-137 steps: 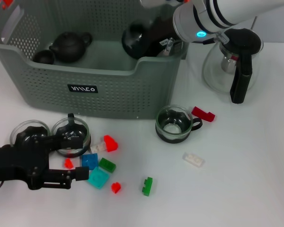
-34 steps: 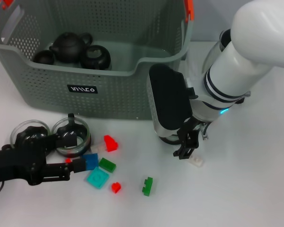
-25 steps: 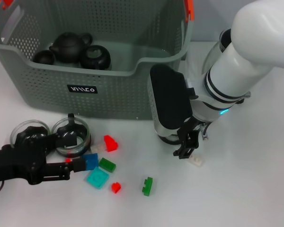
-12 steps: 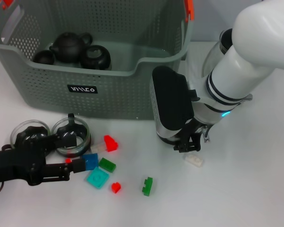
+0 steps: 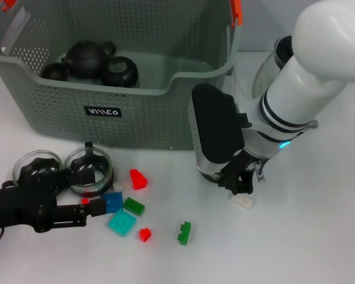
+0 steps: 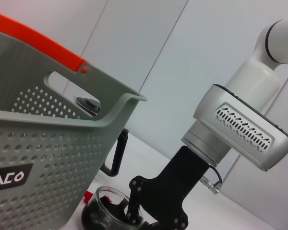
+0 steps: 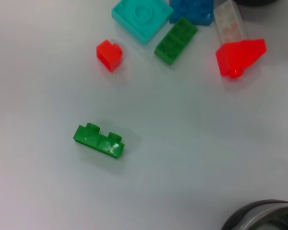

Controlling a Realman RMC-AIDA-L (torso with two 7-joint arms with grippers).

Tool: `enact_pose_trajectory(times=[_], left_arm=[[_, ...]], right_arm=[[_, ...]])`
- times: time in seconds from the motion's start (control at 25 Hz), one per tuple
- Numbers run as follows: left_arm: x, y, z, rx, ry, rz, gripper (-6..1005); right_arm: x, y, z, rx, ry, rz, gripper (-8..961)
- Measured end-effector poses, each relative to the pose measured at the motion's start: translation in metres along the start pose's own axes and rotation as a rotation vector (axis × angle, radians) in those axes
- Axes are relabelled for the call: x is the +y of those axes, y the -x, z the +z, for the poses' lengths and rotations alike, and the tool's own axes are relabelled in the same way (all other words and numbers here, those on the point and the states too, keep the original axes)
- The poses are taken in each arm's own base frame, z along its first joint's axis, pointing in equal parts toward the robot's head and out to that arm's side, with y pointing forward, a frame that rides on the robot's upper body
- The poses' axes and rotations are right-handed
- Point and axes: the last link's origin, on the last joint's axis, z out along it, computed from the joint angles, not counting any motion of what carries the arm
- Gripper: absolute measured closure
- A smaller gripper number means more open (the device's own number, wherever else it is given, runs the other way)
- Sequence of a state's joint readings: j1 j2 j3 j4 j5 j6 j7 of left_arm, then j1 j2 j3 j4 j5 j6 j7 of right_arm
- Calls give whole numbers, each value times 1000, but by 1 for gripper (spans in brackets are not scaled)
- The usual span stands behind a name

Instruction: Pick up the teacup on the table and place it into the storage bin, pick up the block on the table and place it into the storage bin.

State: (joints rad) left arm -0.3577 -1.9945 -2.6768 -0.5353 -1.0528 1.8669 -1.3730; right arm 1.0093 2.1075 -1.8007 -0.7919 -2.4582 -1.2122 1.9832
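The grey-green storage bin (image 5: 130,112) stands at the back left and holds a black teapot and dark cups. A glass teacup (image 5: 206,172) sits in front of its right corner, mostly hidden under my right arm. My right gripper (image 5: 239,181) is down at that teacup's right side; the left wrist view shows it at the teacup (image 6: 104,212) rim. A clear white block (image 5: 244,201) lies just below it. My left gripper (image 5: 99,190) rests open at the front left, with a small red block on the table below its fingers and a blue block (image 5: 113,202) at its lower tip.
Loose blocks lie on the white table: red (image 5: 138,178), green (image 5: 134,206), teal (image 5: 122,222), small red (image 5: 144,235) and bright green (image 5: 184,232), also seen as (image 7: 98,140). Two glass cups (image 5: 38,165) sit by the left arm. A glass pitcher (image 5: 277,62) stands behind the right arm.
The right arm came from the bin down onto the teacup, then edged slightly right over the last second. The left arm has barely moved.
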Motion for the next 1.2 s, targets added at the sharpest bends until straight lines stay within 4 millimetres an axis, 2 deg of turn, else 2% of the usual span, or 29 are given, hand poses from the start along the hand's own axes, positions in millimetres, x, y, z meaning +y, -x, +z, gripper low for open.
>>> enact_pose_trajectory(times=[0.16, 0.36, 0.44, 0.68, 0.8, 0.88, 1.04, 1.2], left_arm=[[0, 0, 0, -2, 1, 0, 115], [1, 1, -2, -4, 7, -2, 116], [1, 1, -3, -4, 6, -1, 116], [1, -2, -5, -3, 10, 6, 117], [1, -4, -5, -4, 13, 13, 118], [0, -5, -5, -5, 15, 16, 118], [0, -7, -6, -7, 13, 22, 119], [-1, -8, -6, -9, 13, 25, 119]], right_arm=[[1, 3, -3, -10, 1, -1, 898], [8, 14, -22, -60, 16, -4, 903], [10, 22, -39, -105, 24, -2, 903], [21, 54, -109, -332, 128, -23, 904], [12, 64, -140, -449, 122, -18, 904], [-1, 66, -153, -514, 80, 2, 904], [-24, 68, -157, -584, -35, 42, 903], [-53, 67, -151, -603, -154, 106, 904]])
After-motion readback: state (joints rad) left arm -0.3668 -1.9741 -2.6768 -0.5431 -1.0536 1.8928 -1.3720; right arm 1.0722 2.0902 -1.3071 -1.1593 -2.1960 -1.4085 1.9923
